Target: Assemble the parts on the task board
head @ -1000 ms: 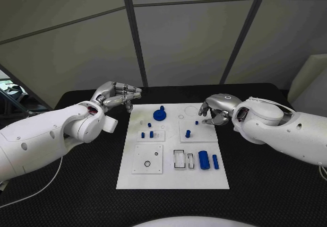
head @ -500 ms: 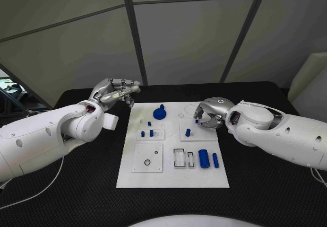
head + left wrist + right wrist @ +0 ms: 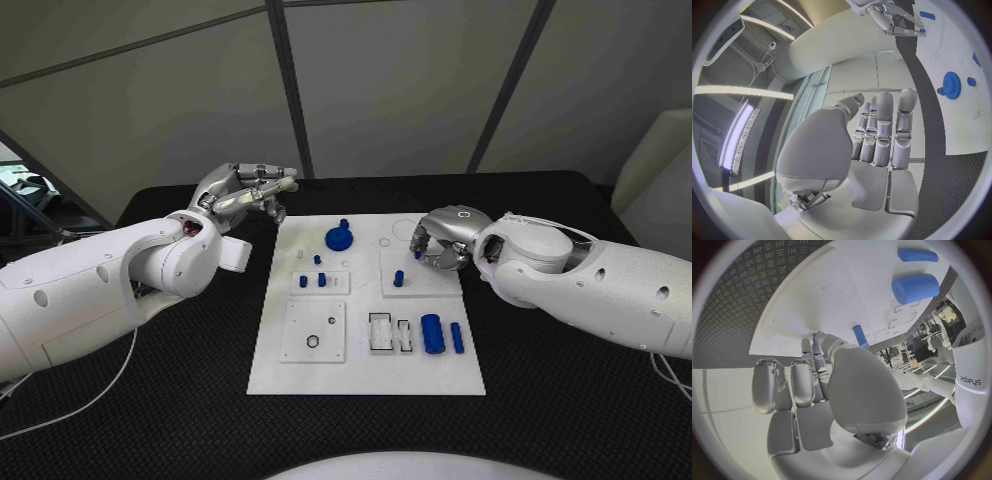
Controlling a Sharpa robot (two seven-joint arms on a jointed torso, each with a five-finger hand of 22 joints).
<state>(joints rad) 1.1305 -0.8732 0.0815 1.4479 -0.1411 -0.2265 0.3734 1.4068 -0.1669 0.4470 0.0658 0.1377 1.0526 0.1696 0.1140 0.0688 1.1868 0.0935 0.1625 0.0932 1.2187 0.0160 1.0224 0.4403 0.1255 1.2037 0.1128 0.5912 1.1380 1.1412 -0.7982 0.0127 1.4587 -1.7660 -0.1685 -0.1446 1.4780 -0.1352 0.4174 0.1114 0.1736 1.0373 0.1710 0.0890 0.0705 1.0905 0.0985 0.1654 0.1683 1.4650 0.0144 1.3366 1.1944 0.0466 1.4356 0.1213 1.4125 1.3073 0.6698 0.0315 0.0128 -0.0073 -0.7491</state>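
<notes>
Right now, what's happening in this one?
The right hand is over the far right part of the task board, its fingers close to a small blue peg; whether they grip it, I cannot tell. The left hand hovers off the board's far left corner, fingers curled, holding nothing. The gear and cylinders lie untouched.

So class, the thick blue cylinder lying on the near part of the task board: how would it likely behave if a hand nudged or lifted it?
The thick blue cylinder lies on its side on the flat task board, so a sideways nudge would probably roll it. It looks rigid and smooth, likely plastic, so probably light and perhaps slippery to pinch.
</notes>
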